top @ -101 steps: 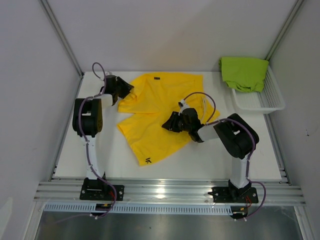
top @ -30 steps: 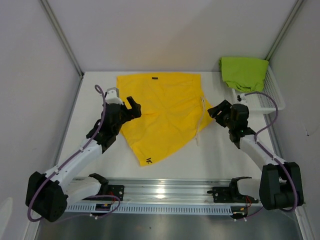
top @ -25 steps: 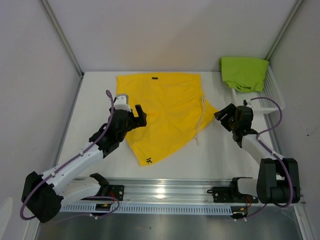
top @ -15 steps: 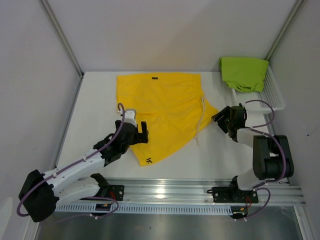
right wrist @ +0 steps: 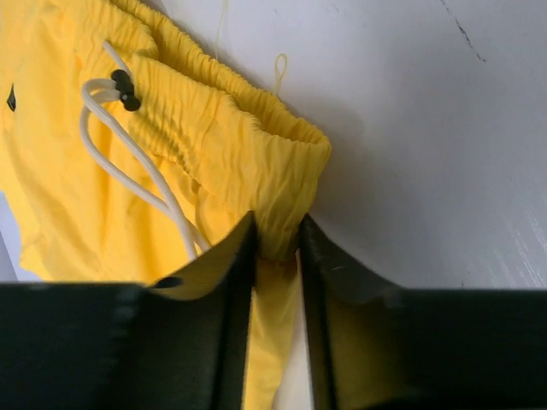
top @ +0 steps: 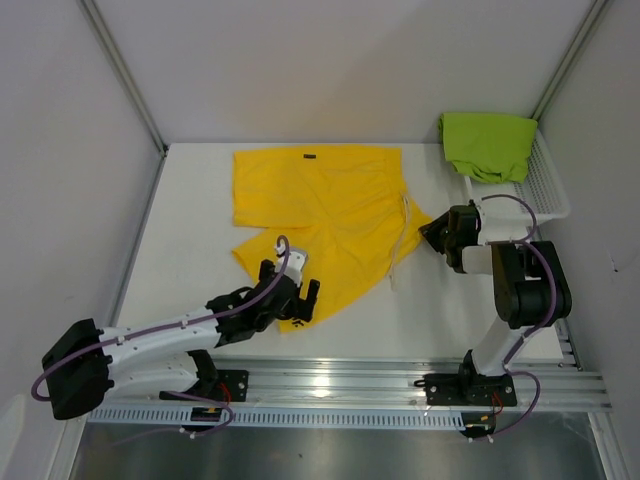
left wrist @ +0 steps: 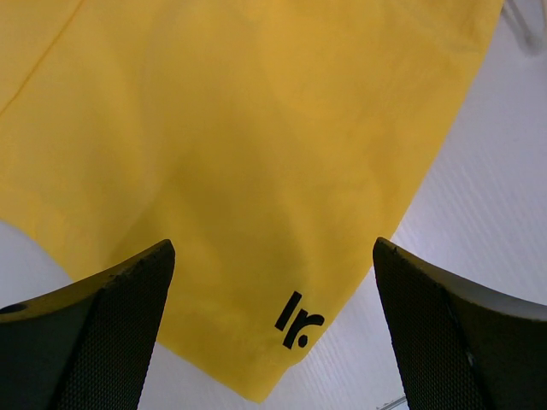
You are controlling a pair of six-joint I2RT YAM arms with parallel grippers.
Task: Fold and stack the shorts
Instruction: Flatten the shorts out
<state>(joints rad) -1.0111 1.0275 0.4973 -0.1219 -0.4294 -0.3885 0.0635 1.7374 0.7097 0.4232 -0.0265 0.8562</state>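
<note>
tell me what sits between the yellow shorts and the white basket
the right gripper, clamped on a waistband corner of the yellow shorts, as the top view shows

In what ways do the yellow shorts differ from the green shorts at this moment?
The yellow shorts lie spread out on the table; the green shorts sit bunched up on the white basket. The right pincer grips the yellow shorts at the waistband; no pincer touches the green shorts. Both are bright, soft fabric.
</note>
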